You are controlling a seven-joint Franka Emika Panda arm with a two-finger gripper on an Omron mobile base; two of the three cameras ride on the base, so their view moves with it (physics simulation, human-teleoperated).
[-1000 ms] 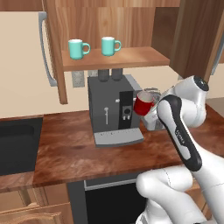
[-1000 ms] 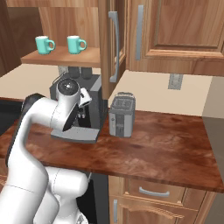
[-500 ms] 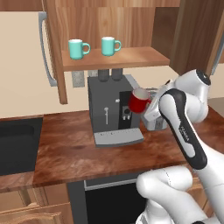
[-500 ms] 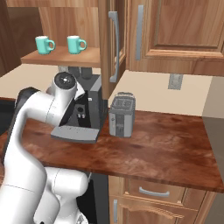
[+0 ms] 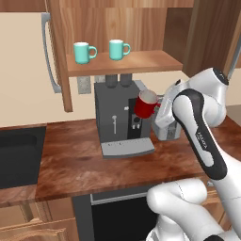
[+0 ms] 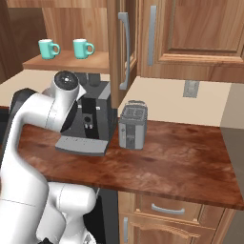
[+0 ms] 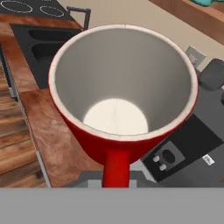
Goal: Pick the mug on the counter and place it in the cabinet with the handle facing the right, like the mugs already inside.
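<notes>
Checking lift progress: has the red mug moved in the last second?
Yes. In the left base view the red mug has risen and shifted left against the coffee machine, from beside its middle to near its top.

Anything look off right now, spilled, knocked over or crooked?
Nothing spilled or toppled. The red mug is tilted in the air beside the coffee machine, held by the gripper, interior empty. Both teal mugs stand upright on the cabinet shelf.
</notes>
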